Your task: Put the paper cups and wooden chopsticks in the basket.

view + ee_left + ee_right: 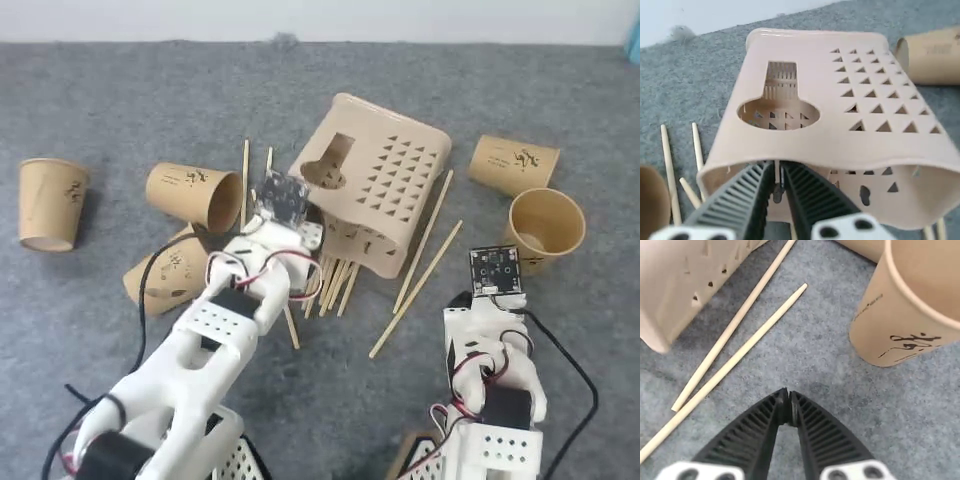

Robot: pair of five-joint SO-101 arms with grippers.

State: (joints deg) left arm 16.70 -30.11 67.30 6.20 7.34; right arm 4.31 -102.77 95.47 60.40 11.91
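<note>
Meets the rim of the tipped basket (810,75) with the left gripper (776,164), jaws almost together (probably to right it); holds the right gripper (788,395), jaws together and empty, near two chopsticks (735,325).

Tipped on its side, a tan basket (375,180) lies mid-tabletop (120,90) with a perforated wall uppermost and a bundle of wooden chopsticks (333,282) fanning from under its near edge. Two long chopsticks (425,245) slant just right of it. Five paper cups ring the scene (four on their sides): a far-left cup (50,203), a toppled cup (195,195), a near-left cup (160,270), a far-right cup (513,163) and an upright cup (543,228). The left arm (230,320) meets the basket's left edge; the right arm (495,340) sits near the upright cup.
</note>
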